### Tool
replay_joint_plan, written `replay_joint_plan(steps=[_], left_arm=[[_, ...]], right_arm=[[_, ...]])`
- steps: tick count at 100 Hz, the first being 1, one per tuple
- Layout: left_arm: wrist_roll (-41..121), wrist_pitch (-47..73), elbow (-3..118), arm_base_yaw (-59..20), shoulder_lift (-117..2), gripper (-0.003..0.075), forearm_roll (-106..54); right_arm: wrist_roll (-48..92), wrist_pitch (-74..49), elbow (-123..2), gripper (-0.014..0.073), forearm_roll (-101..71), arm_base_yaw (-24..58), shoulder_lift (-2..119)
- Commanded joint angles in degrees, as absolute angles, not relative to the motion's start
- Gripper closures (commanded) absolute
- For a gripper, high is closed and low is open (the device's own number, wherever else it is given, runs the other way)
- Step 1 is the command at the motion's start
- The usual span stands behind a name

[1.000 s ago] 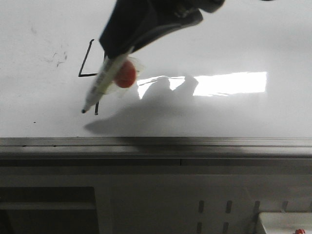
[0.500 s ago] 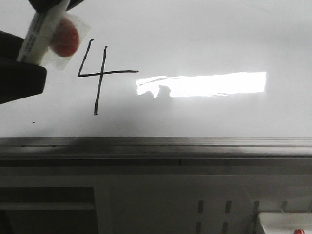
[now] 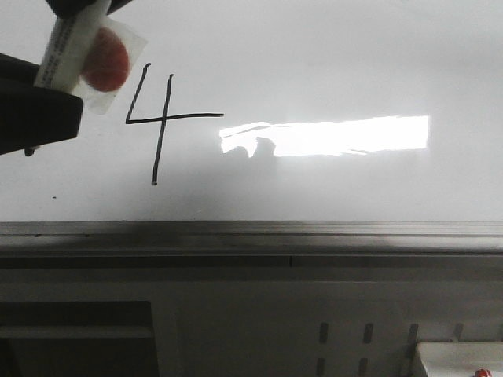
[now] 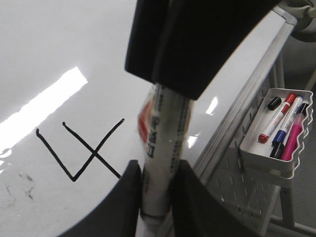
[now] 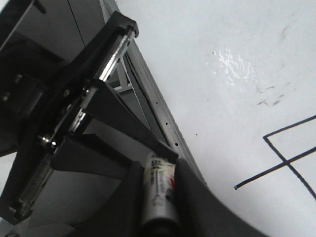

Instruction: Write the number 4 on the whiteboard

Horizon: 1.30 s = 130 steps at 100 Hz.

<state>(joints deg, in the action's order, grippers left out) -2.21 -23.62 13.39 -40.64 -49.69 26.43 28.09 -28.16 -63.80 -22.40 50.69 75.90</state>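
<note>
The number 4 point(image 3: 161, 126) stands in thin black lines on the whiteboard point(image 3: 330, 63), left of the bright reflection. It also shows in the left wrist view point(image 4: 79, 153) and the right wrist view point(image 5: 289, 158). The white marker point(image 3: 69, 43) with a red label is at the upper left, off the lines. My left gripper point(image 3: 35, 114) is shut on the marker point(image 4: 160, 143), as its wrist view point(image 4: 158, 168) shows. My right gripper point(image 3: 75, 5) is starting to let go of the same marker point(image 5: 159, 185) in its wrist view point(image 5: 159, 170).
A grey metal edge strip point(image 3: 314, 232) runs along the board's near side. A white tray point(image 4: 269, 158) with several markers hangs on the perforated stand beside the board; its corner shows in the front view point(image 3: 460, 357). Faint dark smudges point(image 5: 269, 98) lie near the 4.
The marker has gone from the foot of the 4's vertical up to the upper left. The whole 4 now shows. The left gripper has come in at the left edge.
</note>
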Motion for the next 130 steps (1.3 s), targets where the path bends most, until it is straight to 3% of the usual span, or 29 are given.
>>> replay_joint_plan(steps=[1,12,21,33,54,101,113,130], left_arm=[[-3.92,-27.91,15.28,-40.78,-49.56,0.0741,23.30],[-4.49,-27.09,15.28,-40.78,-49.56,0.0741,18.10],[-4.84,-25.16,15.39,-40.78,-49.56,0.0741,4.53],[-4.84,-21.01,16.82,-40.78,-50.60,0.0741,-14.71],[-4.84,-14.78,21.14,-40.78,-57.40,0.0741,-24.65],[-4.84,-16.55,23.28,-40.31,-64.67,0.0734,-25.99],[-4.84,-16.55,23.28,-40.22,-64.67,0.0633,-25.99],[-4.84,-16.69,23.28,-40.22,-64.30,0.0378,-25.99]], right_arm=[[28.63,-25.05,-65.79,0.0409,-23.57,50.82,73.78],[28.63,-21.12,-66.31,0.0049,-23.01,50.14,73.10],[28.63,-17.40,-66.31,-0.0067,-22.23,49.03,71.50],[28.63,-15.48,-66.31,-0.0043,-22.12,47.41,68.32],[28.63,-15.70,-66.31,-0.0020,-22.12,46.55,65.11],[28.63,-17.53,-66.31,-0.0020,-22.12,46.55,64.98],[28.63,-17.56,-66.31,-0.0020,-22.12,46.55,64.98],[28.63,-17.66,-66.31,-0.0020,-22.12,46.55,64.98]])
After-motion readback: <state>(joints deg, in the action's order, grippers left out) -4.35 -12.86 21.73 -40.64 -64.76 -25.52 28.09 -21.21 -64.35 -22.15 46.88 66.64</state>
